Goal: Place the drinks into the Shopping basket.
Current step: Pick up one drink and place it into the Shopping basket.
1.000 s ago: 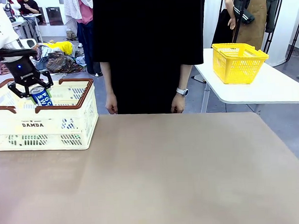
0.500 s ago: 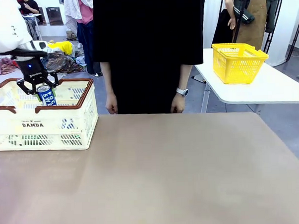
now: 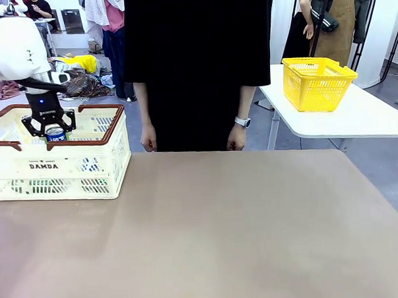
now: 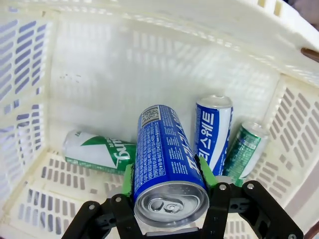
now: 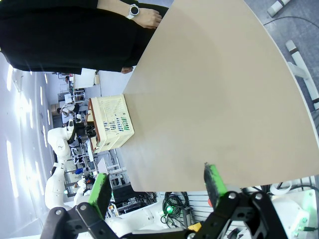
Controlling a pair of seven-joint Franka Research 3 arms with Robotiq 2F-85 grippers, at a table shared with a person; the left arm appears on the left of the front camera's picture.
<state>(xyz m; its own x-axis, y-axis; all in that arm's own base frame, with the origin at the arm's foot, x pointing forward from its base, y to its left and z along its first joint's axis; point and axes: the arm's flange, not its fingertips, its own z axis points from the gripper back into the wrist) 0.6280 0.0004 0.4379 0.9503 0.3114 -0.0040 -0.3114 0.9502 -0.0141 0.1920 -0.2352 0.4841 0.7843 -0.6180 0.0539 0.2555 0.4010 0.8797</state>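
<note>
Inside the Shopping basket (image 4: 60,45) three drinks (image 4: 214,129) are already lying, while the left gripper (image 4: 169,181) is holding a blue can (image 4: 164,149) above them.

My left gripper (image 4: 169,181) clamps a blue can (image 4: 167,159) above the Shopping basket (image 4: 99,64) floor. Below lie a green-and-white can (image 4: 97,152), another blue can (image 4: 214,130) and a green can (image 4: 244,149).
</note>
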